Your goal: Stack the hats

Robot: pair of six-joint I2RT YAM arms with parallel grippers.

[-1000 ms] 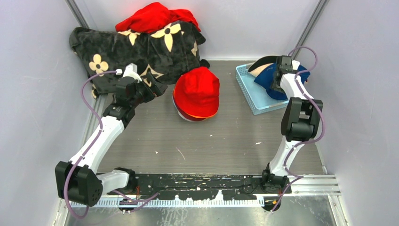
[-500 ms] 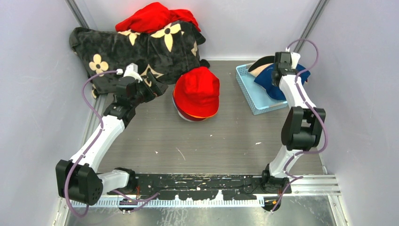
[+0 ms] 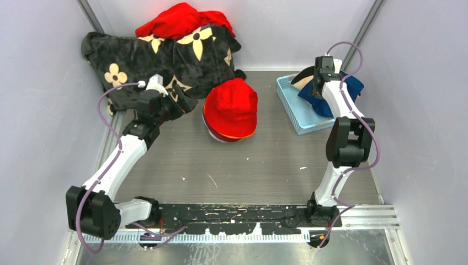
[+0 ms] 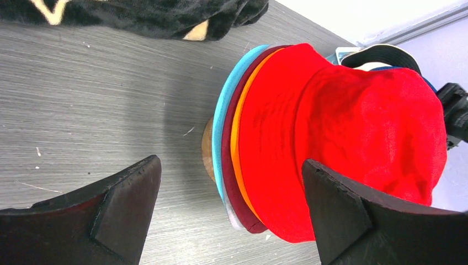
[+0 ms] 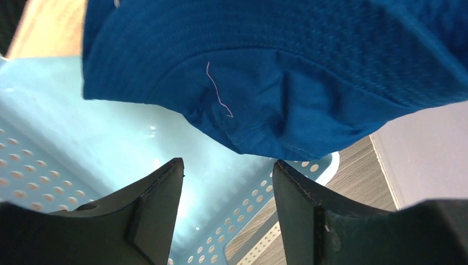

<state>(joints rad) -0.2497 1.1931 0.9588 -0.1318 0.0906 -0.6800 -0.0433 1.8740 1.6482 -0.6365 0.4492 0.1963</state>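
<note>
No readable text, label, brand or number anywhere. Only cream flower and star motifs on black blanket (image 3: pixel 165 55); no letters.

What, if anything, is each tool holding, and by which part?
Nothing is held. The left tool stands open beside the hat stack. The right tool is open just short of the blue hat.

Two arms (image 3: pixel 118 160) — white links, black joints, looping purple cables (image 3: pixel 100 101).
</note>
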